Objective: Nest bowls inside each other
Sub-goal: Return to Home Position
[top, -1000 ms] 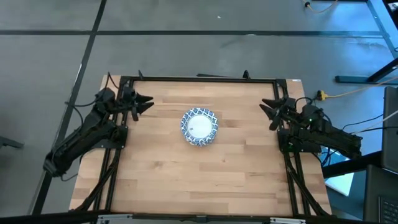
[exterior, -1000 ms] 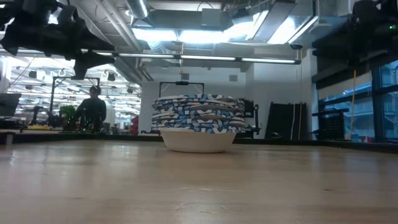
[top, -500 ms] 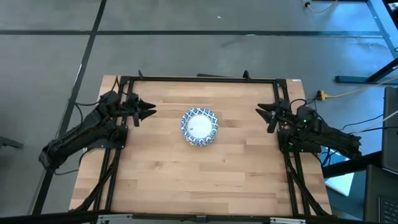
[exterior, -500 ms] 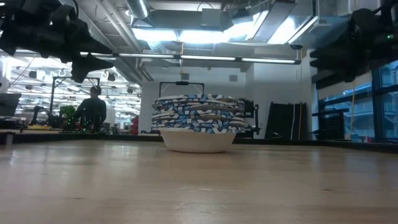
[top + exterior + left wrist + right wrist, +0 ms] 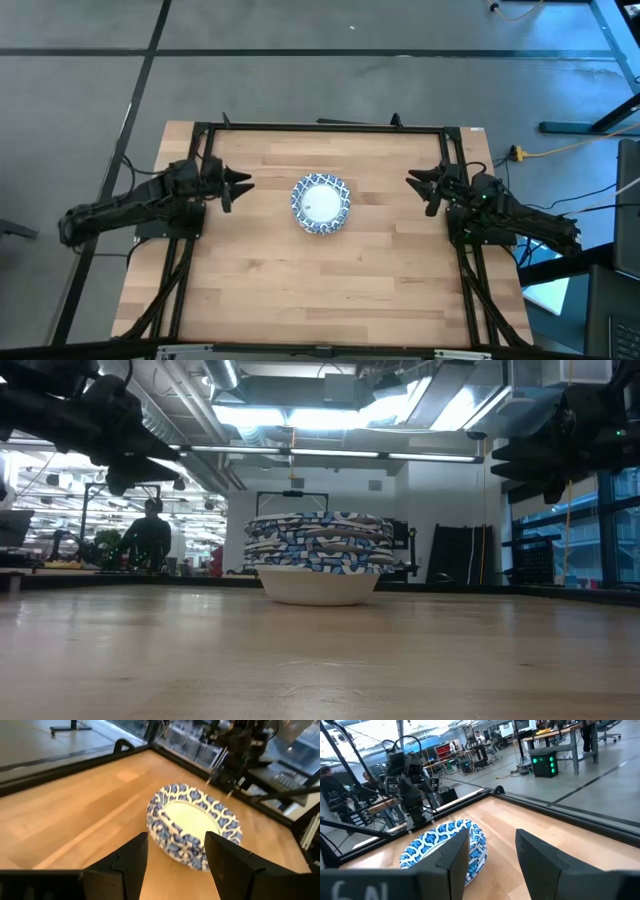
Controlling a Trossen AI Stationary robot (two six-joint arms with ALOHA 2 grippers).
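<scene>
The bowls stand nested in one stack at the middle of the table, white inside with blue-and-white patterned rims. The lowest bowl's base rests on the wood. My left gripper hovers open to the left of the stack, above the table, and points at it. The stack lies beyond the open fingers of this gripper. My right gripper hovers open to the right of the stack and also points at it. The stack shows ahead of this gripper.
A black metal frame runs along the table's far, left and right edges. Bare wood lies all round the stack. A person stands far off in the room behind the table.
Both grippers have moved inward toward the stack and a little toward the near edge, sinking slightly in the low view. The left arm has swung flatter along the table's left side. The stack has stayed where it was.
</scene>
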